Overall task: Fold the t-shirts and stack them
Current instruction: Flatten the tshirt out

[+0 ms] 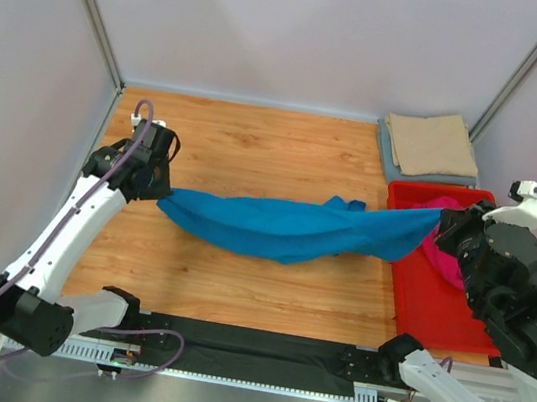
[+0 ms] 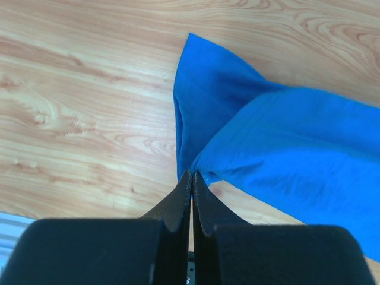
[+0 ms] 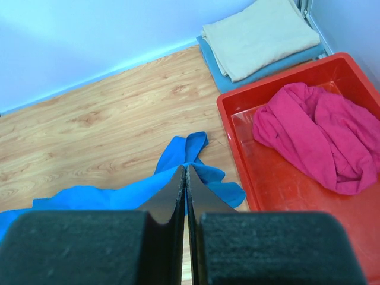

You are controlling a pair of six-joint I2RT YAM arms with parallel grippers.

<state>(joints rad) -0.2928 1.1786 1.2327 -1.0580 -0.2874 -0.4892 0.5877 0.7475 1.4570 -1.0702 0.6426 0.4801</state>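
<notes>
Seen from above, a bright blue shirt (image 1: 290,227) is stretched across the middle of the wooden table (image 1: 235,287). The left gripper (image 2: 191,175) pinches its left end and the right gripper (image 3: 185,169) its right end, both clamped on cloth. At right, a crumpled pink shirt (image 3: 314,130) lies in a red bin (image 3: 279,178). At upper right, a folded tan shirt (image 3: 261,35) sits on a grey-blue shirt (image 3: 222,77). The cloth looks light and limp — likely to sag — so it is best held at corners or hems.

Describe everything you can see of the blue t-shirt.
The blue t-shirt is bright blue soft cloth, unfolded and bunched into a long wrinkled band. It hangs stretched across the wooden table, sagging in the middle, a loose flap showing near the red bin. The left gripper pinches one end, the right gripper the other.
</notes>
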